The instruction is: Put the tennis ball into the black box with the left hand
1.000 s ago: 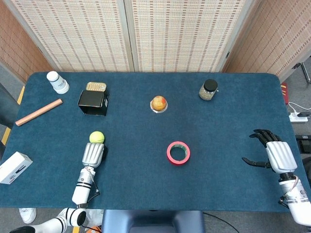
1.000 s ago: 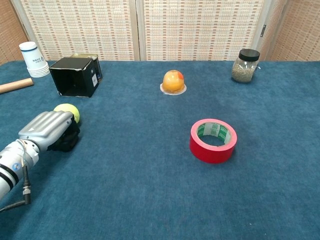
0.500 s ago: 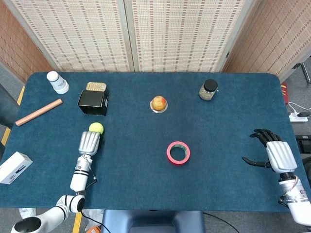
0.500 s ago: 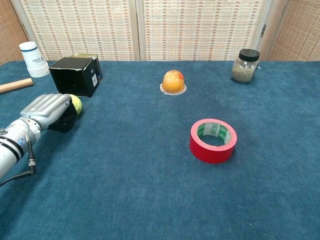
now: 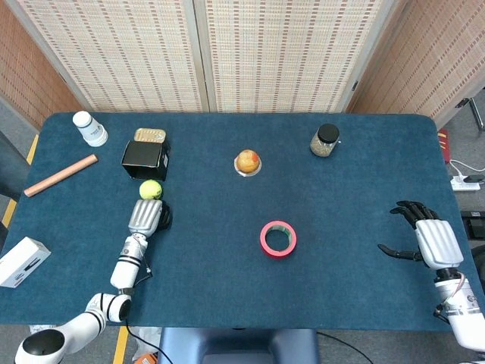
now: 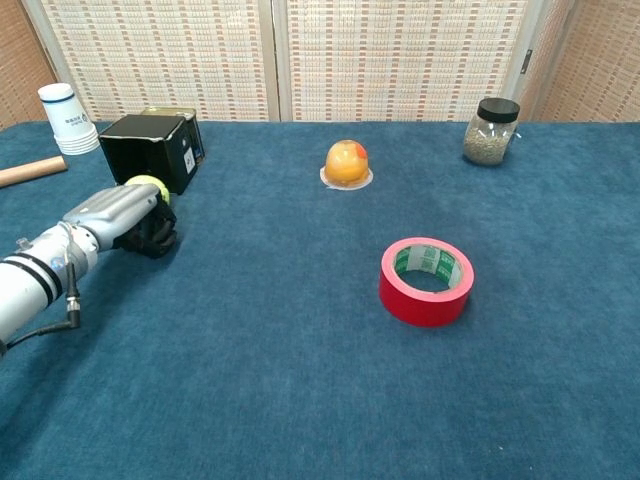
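Left hand (image 5: 146,216) has pushed the fuzzy yellow-green tennis ball (image 5: 151,189) up-frame, touching it with its fingertips, just below the open black square box (image 5: 145,160), upper left.

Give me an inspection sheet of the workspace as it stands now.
Surface: dark blue cloth table.
Job's things: yellow-green tennis ball just in front of open black box.
Clutter: red tape roll, orange fruit on a disc, dark-lidded jar, white cup stack, wooden rod, white carton.
Hands: left hand against the ball, grasp unclear; right hand open, idle.
Cables: thin cable along left forearm.
Surroundings: woven screens.
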`<state>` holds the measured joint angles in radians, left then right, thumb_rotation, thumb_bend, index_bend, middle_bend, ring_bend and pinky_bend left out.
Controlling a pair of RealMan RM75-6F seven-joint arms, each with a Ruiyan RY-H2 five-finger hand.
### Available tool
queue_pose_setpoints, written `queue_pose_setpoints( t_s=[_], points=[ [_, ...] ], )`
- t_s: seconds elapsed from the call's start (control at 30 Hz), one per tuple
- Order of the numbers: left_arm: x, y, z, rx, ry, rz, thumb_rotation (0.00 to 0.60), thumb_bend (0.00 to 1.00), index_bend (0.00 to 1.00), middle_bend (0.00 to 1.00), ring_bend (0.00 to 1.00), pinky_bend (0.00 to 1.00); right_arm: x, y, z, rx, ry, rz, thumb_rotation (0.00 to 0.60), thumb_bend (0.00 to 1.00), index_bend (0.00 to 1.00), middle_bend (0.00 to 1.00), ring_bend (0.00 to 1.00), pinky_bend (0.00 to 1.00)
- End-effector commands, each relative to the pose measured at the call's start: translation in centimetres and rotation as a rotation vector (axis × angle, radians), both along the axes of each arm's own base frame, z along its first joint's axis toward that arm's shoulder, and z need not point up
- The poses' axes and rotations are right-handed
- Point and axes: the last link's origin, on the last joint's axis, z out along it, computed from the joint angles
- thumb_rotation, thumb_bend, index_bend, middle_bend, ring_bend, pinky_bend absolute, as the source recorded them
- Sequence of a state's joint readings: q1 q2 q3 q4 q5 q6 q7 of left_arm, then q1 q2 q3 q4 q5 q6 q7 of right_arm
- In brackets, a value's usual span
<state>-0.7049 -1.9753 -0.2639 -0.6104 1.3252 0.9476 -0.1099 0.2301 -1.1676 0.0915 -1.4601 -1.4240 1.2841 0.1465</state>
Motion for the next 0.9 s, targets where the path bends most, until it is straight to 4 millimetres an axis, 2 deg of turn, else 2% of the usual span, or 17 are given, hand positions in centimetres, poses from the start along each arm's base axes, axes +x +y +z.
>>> queue_pose_setpoints(
  t_s=[0.03, 0.2, 0.53, 0.9],
  points=[
    [0.6, 1.4, 1.8, 0.05, -0.005, -0.043, 0.165, 0.33, 0.12, 0.0, 0.0, 0.0, 0.0, 0.0, 0.0, 0.0, -0.001, -0.001, 0.528, 0.0, 0.31, 0.19, 0.16, 0.26],
    [0.4, 2.0, 2.7, 0.075, -0.009, -0.059, 0.166, 0.33, 0.09, 0.0, 0.0, 0.0, 0.0, 0.0, 0.0, 0.005, -0.002, 0.002, 0.529, 0.0, 0.31, 0.19, 0.16, 0.26],
    [-1.3, 1.3, 1.7, 0.014, 0.037, -0.018, 0.162, 0.33, 0.09, 0.0, 0.0, 0.0, 0.1, 0.1, 0.0, 0.004, -0.003, 0.004, 0.528, 0.0, 0.31, 0.19, 0.16, 0.26],
    [-1.4, 0.8, 1.5, 0.001, 0.049, -0.022, 0.158, 0.33, 0.1, 0.0, 0.0, 0.0, 0.0, 0.1, 0.1, 0.001, -0.004, 0.003, 0.528, 0.0, 0.31, 0.19, 0.16, 0.26]
  ],
)
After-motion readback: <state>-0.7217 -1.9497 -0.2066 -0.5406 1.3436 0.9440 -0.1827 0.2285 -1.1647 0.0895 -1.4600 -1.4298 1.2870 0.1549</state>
